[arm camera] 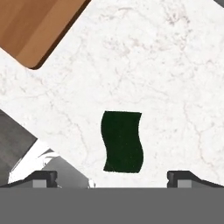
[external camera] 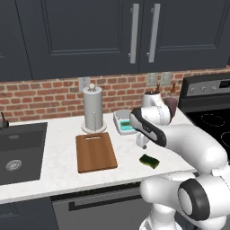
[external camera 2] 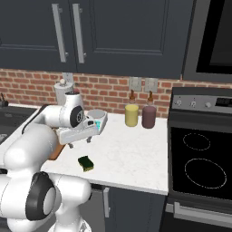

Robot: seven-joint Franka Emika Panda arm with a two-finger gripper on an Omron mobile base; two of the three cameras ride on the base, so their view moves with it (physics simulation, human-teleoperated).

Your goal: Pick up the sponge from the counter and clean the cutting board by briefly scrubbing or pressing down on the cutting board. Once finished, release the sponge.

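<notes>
Sponge lies flat on the worktop near its front edge, untouched, right under the gripper with jaws wide open (lined up for the pick). Board lies farther left, bare, awaiting scrubbing.

I take the cutting board as my landmark; it lies flat on the desk. Left of it the sink is set into the desk. Behind it stands the paper towel holder, just beside its slotted end. Right of it and nearer the desk's front edge lies the sponge, apart from the board. My tool hangs above the sponge, jaws wide. Farther right of the board, two jars stand by the wall, then the stove.
</notes>
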